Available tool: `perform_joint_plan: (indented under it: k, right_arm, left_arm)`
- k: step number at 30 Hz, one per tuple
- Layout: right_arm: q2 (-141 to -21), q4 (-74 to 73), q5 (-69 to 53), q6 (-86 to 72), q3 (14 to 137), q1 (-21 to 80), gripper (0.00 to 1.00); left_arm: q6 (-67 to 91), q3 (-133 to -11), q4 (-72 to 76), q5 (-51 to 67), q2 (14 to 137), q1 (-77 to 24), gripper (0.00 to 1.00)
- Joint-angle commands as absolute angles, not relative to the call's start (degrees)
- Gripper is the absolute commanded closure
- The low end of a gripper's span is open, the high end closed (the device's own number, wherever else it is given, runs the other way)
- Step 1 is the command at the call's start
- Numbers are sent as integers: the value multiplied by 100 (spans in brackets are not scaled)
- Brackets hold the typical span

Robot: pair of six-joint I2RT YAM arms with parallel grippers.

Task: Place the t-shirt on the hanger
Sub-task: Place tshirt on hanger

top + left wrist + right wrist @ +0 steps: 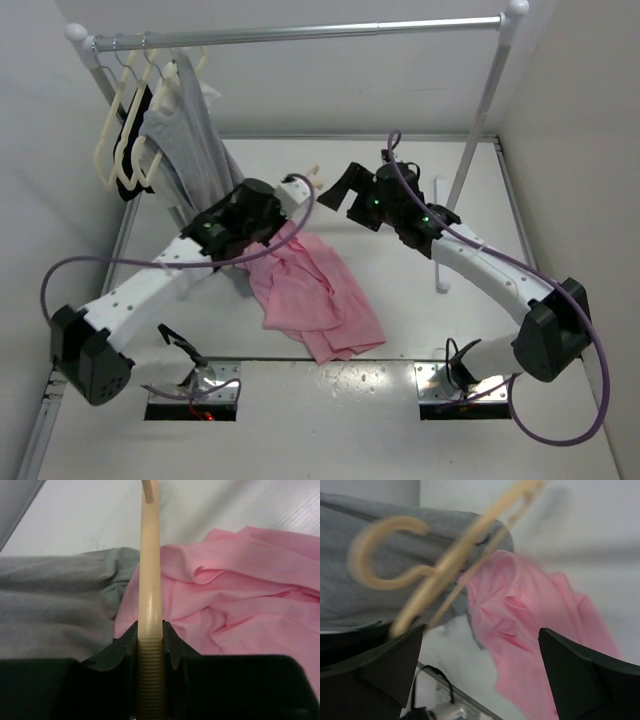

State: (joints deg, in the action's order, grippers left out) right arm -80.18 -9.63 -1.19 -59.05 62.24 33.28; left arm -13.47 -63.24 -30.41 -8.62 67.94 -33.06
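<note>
The light pink t-shirt [318,292] lies crumpled on the table in front of the left arm; it also shows in the left wrist view [240,590] and the right wrist view [520,615]. My left gripper [298,190] [150,630] is shut on a bar of the peach-tan hanger [150,570], held above the shirt's upper edge. Only the hanger's tip [314,181] shows from above; its hook and frame [385,555] show in the right wrist view. My right gripper [342,190] [480,630] is open and empty, just right of the hanger, above the table.
A grey sleeveless garment [190,140] [55,600] and several cream-white hangers [125,140] hang at the left end of the rack rod [300,33]. The rack's right post [470,160] stands behind the right arm. White walls close in both sides.
</note>
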Motion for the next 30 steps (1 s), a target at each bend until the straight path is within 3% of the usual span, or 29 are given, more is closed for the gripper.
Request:
perform_joint_plan:
  k: [1,7,15,21,30]
  right_arm:
    - [-8068,-247,227,-6925,6258,3533,0]
    - [-8691,-482,483,-7567,6601,3586,4]
    - [-8973,96,607,-7929,6468,3639,15]
    - [-8974,133,720,-8006,6381,3691,17]
    - [-9905,-290,466,-8200,7022,3753,12]
  left_arm:
    - [-1196,-6469,-2146,-2125,7127,-4051,100]
    - [-879,-6469,-1714,-2830,7497,-4552,100]
    - [-633,-6311,-1767,-2698,7690,-4913,100]
    - [-510,-6258,-1819,-2497,7743,-4913,100]
    - [-580,-6013,-1758,-2347,7875,-5027,100]
